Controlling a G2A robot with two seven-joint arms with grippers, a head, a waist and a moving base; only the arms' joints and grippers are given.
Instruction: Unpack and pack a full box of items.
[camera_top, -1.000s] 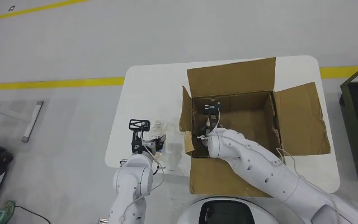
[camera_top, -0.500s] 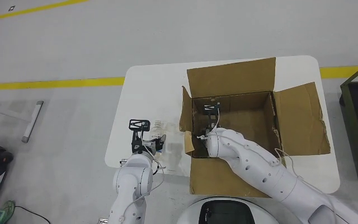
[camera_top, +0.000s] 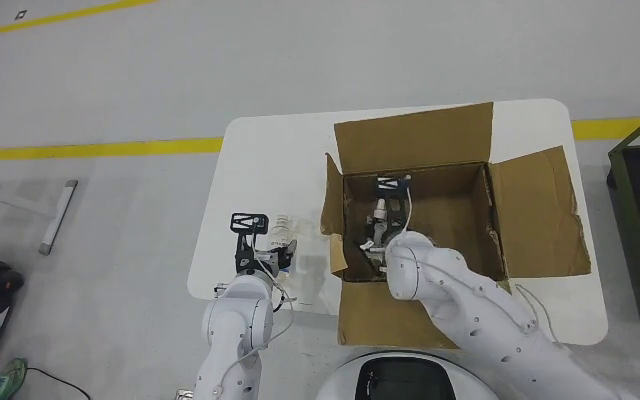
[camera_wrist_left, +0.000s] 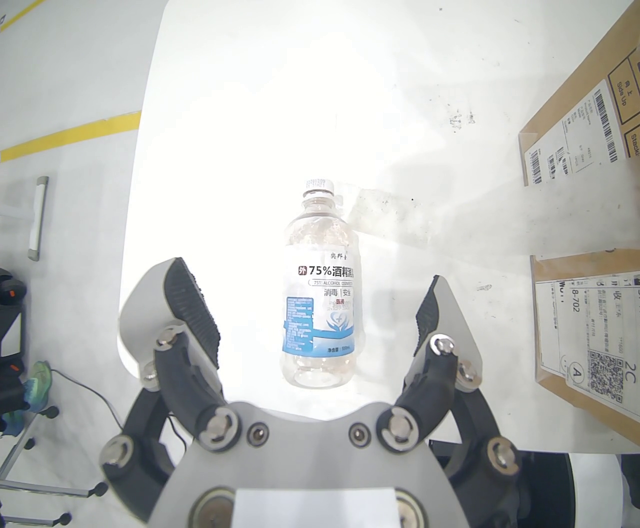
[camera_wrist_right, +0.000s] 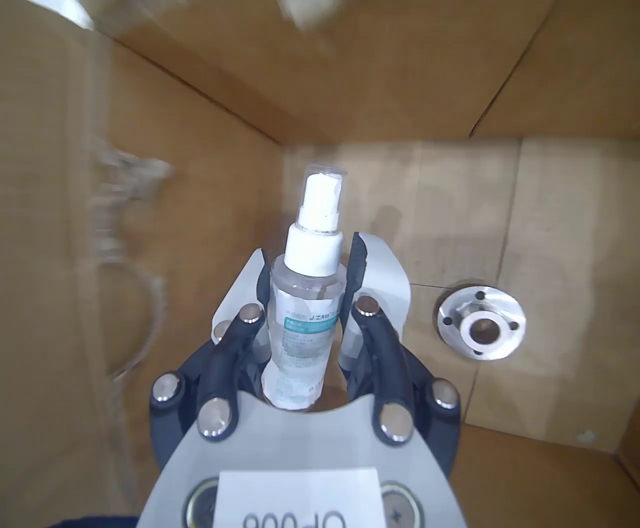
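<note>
My right claw (camera_wrist_right: 310, 255) is down inside the open brown cardboard box (camera_top: 420, 138), whose flaps are folded open. It is clamped on a small clear spray bottle (camera_wrist_right: 305, 305) with a white pump head and a pale label. The jaws are drawn in narrow, one pad pressed to each side of the bottle's body. The pump head sticks out past my fingertips toward the box's far wall. On the cardboard floor near that claw, apart from it and from the spray bottle, lies a round silver metal flange (camera_wrist_right: 481, 326) with a central hole and small bolt holes around it. My left claw (camera_wrist_left: 310, 292) is outside the box, over the rounded white table (camera_top: 270, 160) on the box's left side, spread wide with nothing in it. Between its two black ribbed pads (camera_wrist_left: 192, 310), with a gap on either side, a larger clear plastic bottle (camera_wrist_left: 322, 300) with a white cap and a blue-and-white label lies on its side on the tabletop. Its cap points away from me and its base is nearest my palm. I cannot tell how high above it the claw is. The box stands on the right part of the same table, its labelled outer wall near that lying bottle but not touching it.
</note>
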